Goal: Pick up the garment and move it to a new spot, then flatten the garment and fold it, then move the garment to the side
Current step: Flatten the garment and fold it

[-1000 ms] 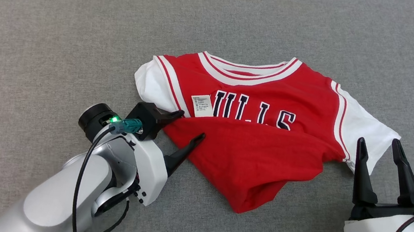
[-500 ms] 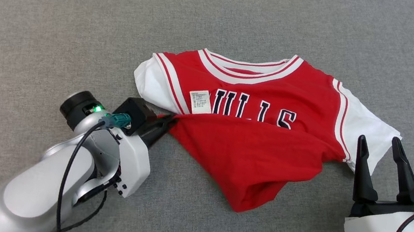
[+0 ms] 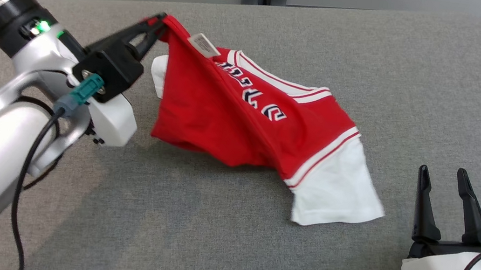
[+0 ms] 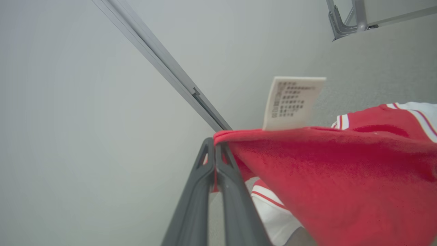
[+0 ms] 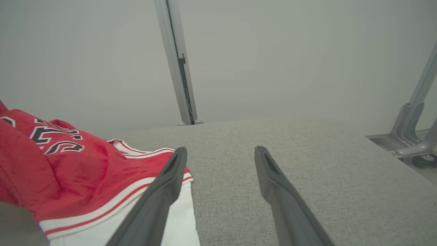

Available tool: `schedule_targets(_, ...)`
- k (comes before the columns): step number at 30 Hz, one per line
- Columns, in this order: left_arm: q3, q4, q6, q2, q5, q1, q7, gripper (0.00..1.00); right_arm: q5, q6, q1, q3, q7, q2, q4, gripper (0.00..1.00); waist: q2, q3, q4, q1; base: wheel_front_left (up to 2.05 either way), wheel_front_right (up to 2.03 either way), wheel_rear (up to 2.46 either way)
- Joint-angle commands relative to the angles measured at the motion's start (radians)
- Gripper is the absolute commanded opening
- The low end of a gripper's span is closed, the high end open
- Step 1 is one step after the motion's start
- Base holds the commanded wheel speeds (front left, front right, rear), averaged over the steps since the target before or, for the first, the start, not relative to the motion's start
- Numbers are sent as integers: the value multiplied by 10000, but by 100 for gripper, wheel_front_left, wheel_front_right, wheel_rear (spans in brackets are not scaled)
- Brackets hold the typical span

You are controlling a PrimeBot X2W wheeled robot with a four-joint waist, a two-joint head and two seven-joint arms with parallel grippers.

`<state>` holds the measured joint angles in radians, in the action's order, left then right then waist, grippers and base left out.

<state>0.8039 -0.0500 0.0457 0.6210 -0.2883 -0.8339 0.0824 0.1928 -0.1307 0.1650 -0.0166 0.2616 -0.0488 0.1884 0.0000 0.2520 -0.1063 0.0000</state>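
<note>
The garment [image 3: 242, 121], a small red jersey with white sleeves and striped trim, hangs lifted at its left end and drapes down to the grey cushion on the right. My left gripper [image 3: 159, 24] is shut on its red hem corner, close to the white tag [image 3: 202, 45]. The left wrist view has the closed fingers [image 4: 218, 177] pinching red cloth [image 4: 341, 177] under the tag [image 4: 293, 102]. My right gripper [image 3: 444, 175] stands open at the lower right, empty, just right of the trailing white sleeve [image 3: 335, 195]. The right wrist view has the garment [image 5: 68, 171] left of the spread fingers [image 5: 170, 177].
The grey fabric cushion [image 3: 252, 249] spreads under everything, with its back edge [image 3: 380, 13] against a pale wall. A metal post [image 5: 177, 68] rises behind it, and metal frame legs [image 5: 413, 126] stand off its right end.
My left gripper closed on the garment's hem corner and lifted it up and leftward, pulling part of the jersey off the cushion. The head camera shifted. The right gripper stayed open.
</note>
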Motion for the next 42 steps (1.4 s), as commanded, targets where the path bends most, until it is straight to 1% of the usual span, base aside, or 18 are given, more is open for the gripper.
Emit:
schedule_targets(1, -165, 234, 205, 239, 180, -194, 18, 0, 96, -3, -92, -2, 64, -52, 52, 100, 0, -172, 30, 0, 0, 0, 0)
schedule_targets(2, -165, 234, 205, 239, 180, -194, 18, 0, 96, -3, -92, -2, 64, -52, 52, 100, 0, -172, 30, 0, 0, 0, 0)
schedule_targets(3, -253, 407, 318, 407, 281, -199, 2, 0, 124, -3, -116, -8, 64, -50, 58, 100, 0, -243, 40, 0, 0, 0, 0)
schedule_targets(6, -513, 907, 805, 866, 242, 310, 104, 0, 201, -3, -264, -76, 66, -52, 47, 100, 0, -390, 85, 0, 0, 0, 0)
schedule_targets(8, -768, 1189, 1349, 1126, 17, 959, 124, 0, 226, -3, -345, -105, 63, -49, 20, 100, 0, -435, 117, 0, 0, 0, 0)
schedule_targets(11, -1292, 1494, 2451, 1391, -537, 2334, -193, 0, 246, -3, -463, -194, 56, -50, -25, 100, 0, -423, 217, 0, 0, 0, 0)
schedule_targets(14, -1736, 1498, 3535, 1322, -1119, 3958, -900, 0, 145, -3, -529, -283, 55, -51, -47, 100, 0, -402, 378, 0, 0, 0, 0)
schedule_targets(16, -1897, 1341, 3988, 1071, -1506, 4925, -1471, 0, 35, -3, -564, -352, 56, -53, -74, 100, 0, -423, 535, 0, 0, 0, 0)
schedule_targets(18, -1980, 1057, 4262, 732, -1863, 5704, -2066, 0, -54, -3, -588, -366, 33, -48, -80, 100, 0, -484, 695, 0, 0, 0, 0)
schedule_targets(21, -2007, 510, 4397, 147, -2364, 6544, -2714, 0, -208, -3, -624, -416, -103, -51, -167, 100, 0, -633, 952, 0, 0, 0, 0)
schedule_targets(25, -2203, -186, 4440, -530, -2989, 7374, -3140, 0, -396, -3, -678, -438, -318, -53, -350, 100, 0, -810, 1208, 0, 0, 0, 0)
schedule_targets(31, -2599, -910, 4194, -1440, -3609, 8280, -3409, 0, -440, -3, -900, -472, -572, -54, -562, 100, 0, -1104, 1454, 0, 0, 0, 0)
schedule_targets(37, -2674, -1278, 3646, -2136, -3731, 8531, -3462, 0, -361, -3, -1152, -509, -762, -53, -701, 100, 0, -1347, 1604, 0, 0, 0, 0)
schedule_targets(38, -2706, -1296, 3549, -2242, -3785, 8517, -3465, 35, -351, -3, -1176, -516, -775, -54, -731, 100, 0, -1380, 1625, 0, 0, 0, 0)
schedule_targets(39, -2749, -1267, 3430, -2335, -3783, 8473, -3465, 96, -339, -3, -1197, -517, -810, -53, -766, 100, 0, -1397, 1638, 0, 0, 0, 0)
schedule_targets(40, -2797, -1201, 3345, -2365, -3638, 8370, -3466, 100, -330, -3, -1221, -517, -841, -53, -785, 100, 0, -1416, 1647, 0, 0, 0, 0)
schedule_targets(42, -2918, -1014, 3186, -2489, -3439, 8259, -3467, 100, -314, -3, -1232, -515, -853, -53, -843, 100, 0, -1429, 1670, 0, 0, 0, 0)
